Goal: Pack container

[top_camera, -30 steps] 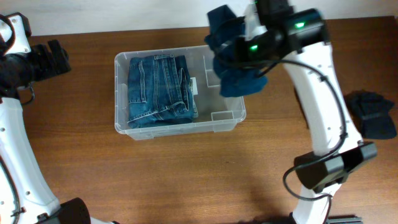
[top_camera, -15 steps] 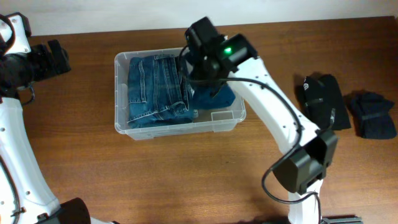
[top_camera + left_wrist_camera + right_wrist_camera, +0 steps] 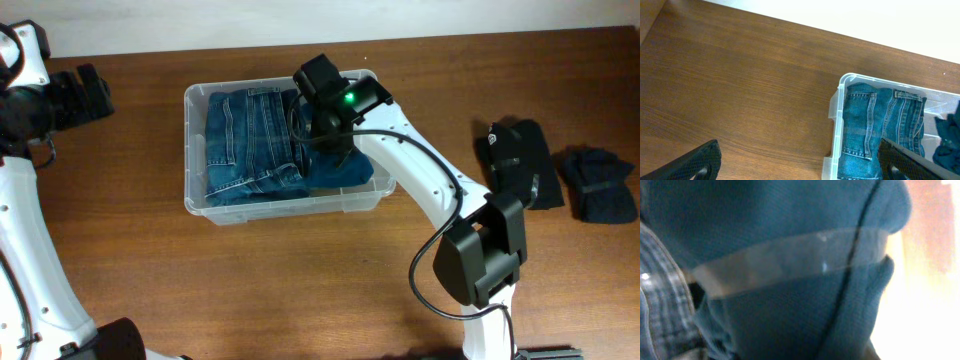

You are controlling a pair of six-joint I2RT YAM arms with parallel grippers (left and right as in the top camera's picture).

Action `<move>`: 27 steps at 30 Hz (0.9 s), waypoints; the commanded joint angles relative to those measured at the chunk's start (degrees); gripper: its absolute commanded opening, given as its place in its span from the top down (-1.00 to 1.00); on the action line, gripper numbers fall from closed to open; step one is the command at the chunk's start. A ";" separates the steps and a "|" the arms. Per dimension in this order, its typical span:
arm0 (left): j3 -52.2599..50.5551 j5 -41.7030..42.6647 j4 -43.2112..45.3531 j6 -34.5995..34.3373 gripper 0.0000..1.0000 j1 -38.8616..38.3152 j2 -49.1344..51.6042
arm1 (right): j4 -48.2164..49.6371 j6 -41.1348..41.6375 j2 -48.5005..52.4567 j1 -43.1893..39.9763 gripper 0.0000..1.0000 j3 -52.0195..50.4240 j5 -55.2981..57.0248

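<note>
Right fingers lowered blue garment into container.

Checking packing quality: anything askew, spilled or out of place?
Nothing stands out. The jeans lie folded in the container, the blue garment tucked beside them; a black garment and a navy garment wait on the table.

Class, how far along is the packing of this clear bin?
Done: folded blue jeans lie in the clear rectangular plastic bin. In hand: the right gripper is down in it at a dark blue cloth. Remaining: a black garment and a dark blue garment on the table.
</note>
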 commanded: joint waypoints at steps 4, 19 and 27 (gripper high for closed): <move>0.98 0.46 0.11 -0.59 -0.99 0.24 0.22 | 1.86 -1.77 -0.66 -0.02 0.04 -0.13 2.60; 0.98 0.44 0.11 -0.59 -0.99 0.24 0.22 | -2.14 -8.94 -1.42 -0.28 -0.39 9.51 2.12; 0.98 0.44 0.11 -0.59 -0.99 0.24 0.22 | -19.23 -14.95 -1.97 -6.60 -0.65 28.30 2.14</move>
